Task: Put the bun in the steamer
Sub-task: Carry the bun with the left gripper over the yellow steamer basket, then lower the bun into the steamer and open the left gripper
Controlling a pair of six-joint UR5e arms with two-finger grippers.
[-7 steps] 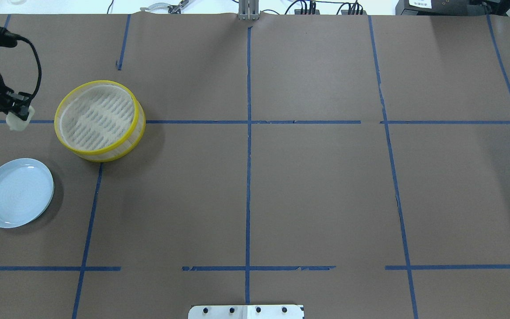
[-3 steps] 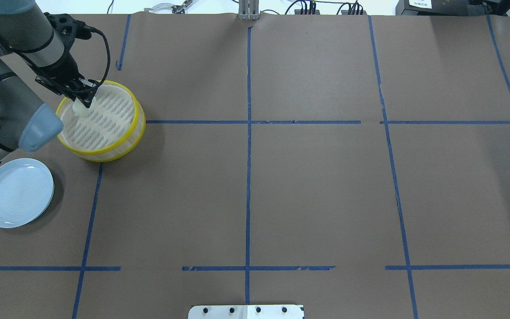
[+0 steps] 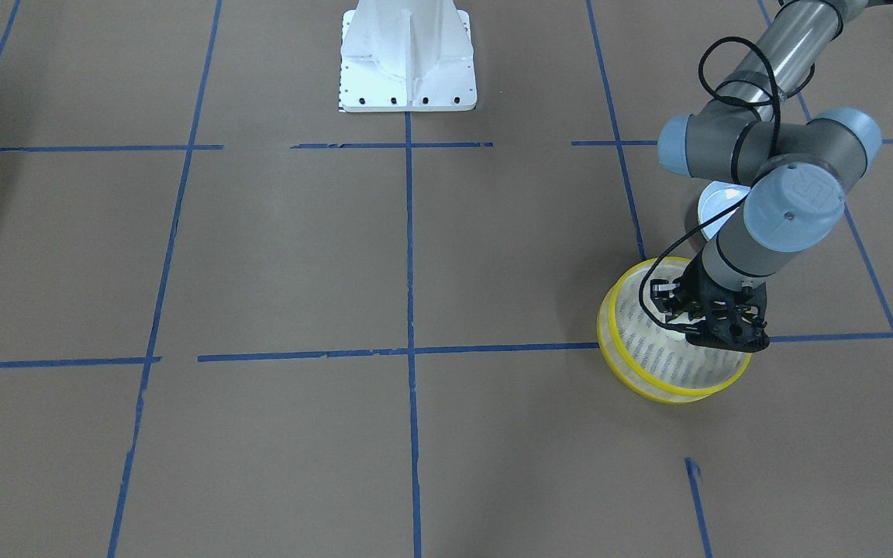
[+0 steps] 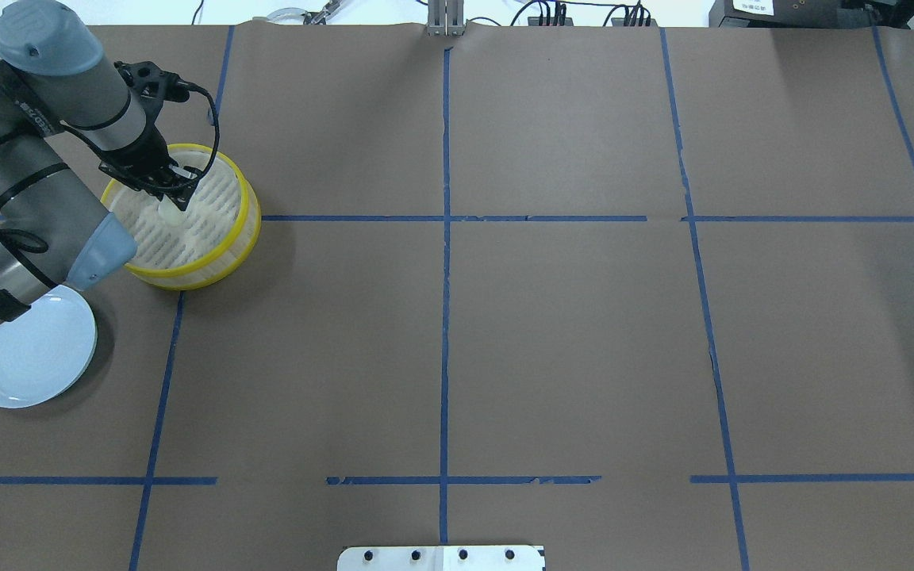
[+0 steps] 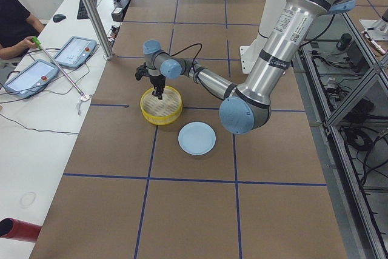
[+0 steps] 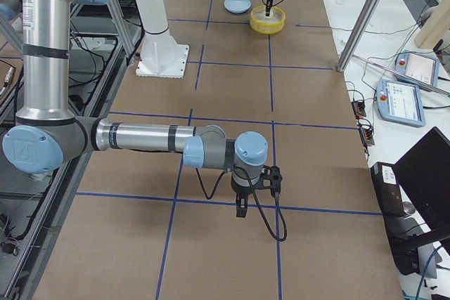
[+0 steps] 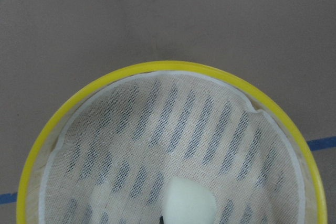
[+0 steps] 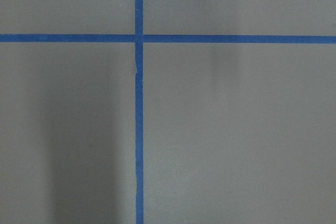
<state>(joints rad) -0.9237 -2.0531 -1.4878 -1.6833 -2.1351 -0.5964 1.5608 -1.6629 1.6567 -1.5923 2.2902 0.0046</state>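
The steamer (image 4: 247, 214), a round basket with yellow rims and a slotted pale floor, stands at the table's far left. My left gripper (image 4: 170, 196) reaches down inside it, shut on the cream-white bun (image 4: 169, 212). In the left wrist view the bun (image 7: 188, 203) hangs low over the steamer's floor, inside the yellow rim (image 7: 173, 66). In the front-facing view the left gripper (image 3: 714, 329) hides the bun over the steamer (image 3: 652, 391). My right gripper (image 6: 242, 205) shows only in the exterior right view, pointing down over bare table; I cannot tell whether it is open or shut.
A pale blue plate (image 4: 28, 357) lies just nearer than the steamer, partly under my left arm's elbow. Blue tape lines cross the brown table. The white robot base (image 3: 408, 58) stands at the table's edge. An operator sits at the side desk (image 5: 15, 22).
My left arm has swung in from the left edge, carrying the bun over the steamer's rim and down toward the middle of its floor.
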